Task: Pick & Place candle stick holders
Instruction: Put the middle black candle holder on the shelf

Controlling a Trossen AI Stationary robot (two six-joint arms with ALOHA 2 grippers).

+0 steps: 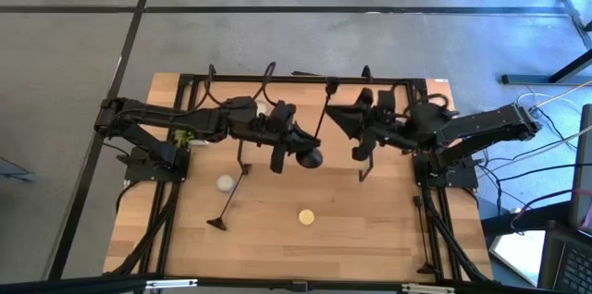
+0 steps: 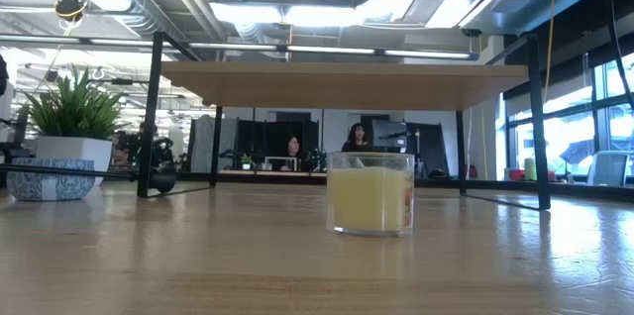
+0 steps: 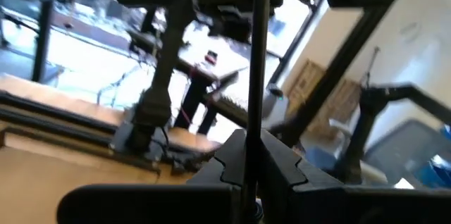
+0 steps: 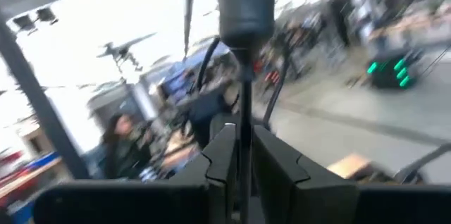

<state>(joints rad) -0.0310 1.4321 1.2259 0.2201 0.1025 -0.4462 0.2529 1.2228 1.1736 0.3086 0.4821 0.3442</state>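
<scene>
Surface (image 1: 370, 229): light wood, smooth, faint sheen w/ visible plank grain. Candle stick holders (image 1: 228, 203): thin black metal, matt. Yellow candle (image 2: 369, 194) is held in clear glossy glass. Shelf (image 2: 342, 83): pale wood top, black metal legs.

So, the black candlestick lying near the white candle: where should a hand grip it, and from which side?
Probably mid-stem, from straight above, fingers across it. The candlestick seems to lie flat, so the thin stem is exposed on top; the round base is wider, and the white candle crowds the other end.
</scene>
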